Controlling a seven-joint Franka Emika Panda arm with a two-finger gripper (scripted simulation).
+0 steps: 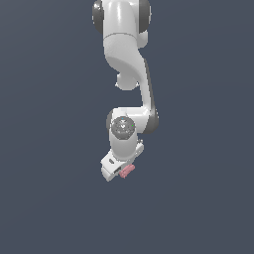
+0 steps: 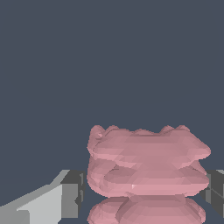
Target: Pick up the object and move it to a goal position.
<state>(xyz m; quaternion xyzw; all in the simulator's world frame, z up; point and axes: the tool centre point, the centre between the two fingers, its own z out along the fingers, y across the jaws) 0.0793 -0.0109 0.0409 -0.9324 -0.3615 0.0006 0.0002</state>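
The object (image 1: 127, 171) is a small pink block with a bumpy, ridged surface. In the exterior view it sits at the tip of the white arm's gripper (image 1: 124, 172), which hangs low in the middle of the picture. In the wrist view the object (image 2: 146, 162) fills most of the space between the two fingers. One grey-and-white finger (image 2: 65, 197) is on one side of it and the other finger (image 2: 215, 192) is on the opposite side. The gripper (image 2: 144, 199) is open around the object. No goal marker shows in either view.
The white arm (image 1: 124, 54) reaches down from the top of the exterior view. Around it there is only a plain dark grey-blue background, with no other objects or edges in sight.
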